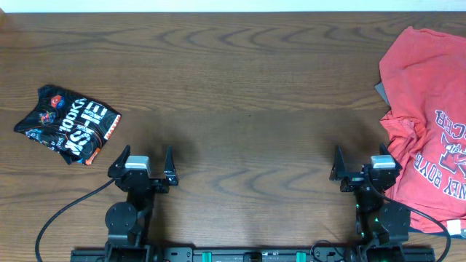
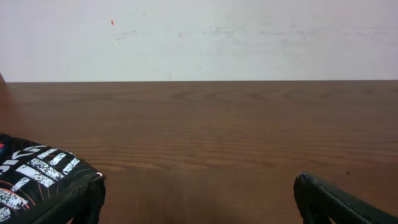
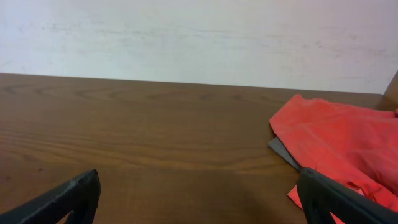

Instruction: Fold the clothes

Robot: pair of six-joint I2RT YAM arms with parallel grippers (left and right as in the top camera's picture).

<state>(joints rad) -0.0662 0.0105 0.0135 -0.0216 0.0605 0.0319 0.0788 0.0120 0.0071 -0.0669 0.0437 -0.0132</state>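
The left gripper and the right gripper are held released at the near edge of the table, jaws spread wide with nothing between them. The coral-red T-shirt is spread rumpled at the far right, running past the frame edge, with a dark garment peeking from beneath it, and a black printed garment is bunched at the far left. If the shirt is pinched through one layer only, it is likely to be bunched further, and the dark garment below could be dragged along with it.
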